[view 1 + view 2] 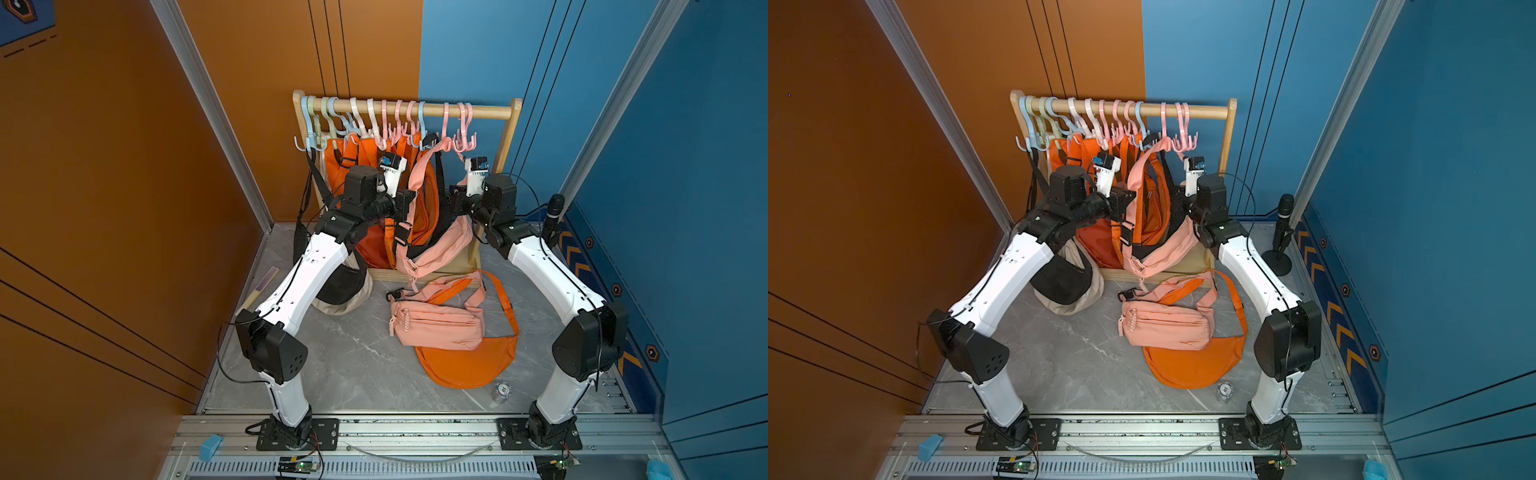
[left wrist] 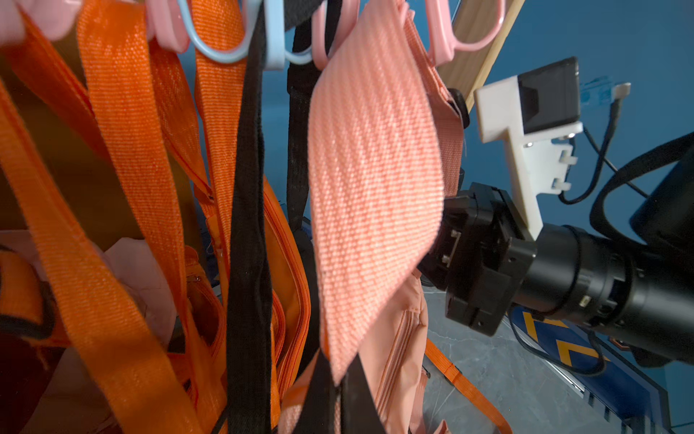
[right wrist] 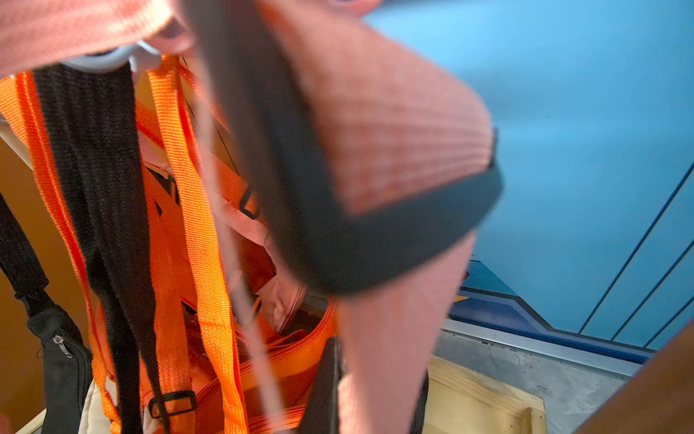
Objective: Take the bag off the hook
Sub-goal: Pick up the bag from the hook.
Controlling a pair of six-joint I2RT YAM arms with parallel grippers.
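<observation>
Pink fabric waist bag (image 1: 440, 249) on pink plastic hook (image 1: 423, 122), long axis slanted, zip end low.
L gripper (image 1: 409, 198) & R gripper (image 1: 456, 198) pressed together; pinched thing hidden by straps (image 2: 375, 188).

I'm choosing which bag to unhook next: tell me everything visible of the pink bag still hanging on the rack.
The pink bag is a salmon fabric waist pack with a zip and braided pull. Its wide woven strap, carrying a black buckle, runs up to the hooks on the wooden rail; which one bears it is unclear. The pouch hangs low and tilted, in front of the orange bags, near the rack's base.
</observation>
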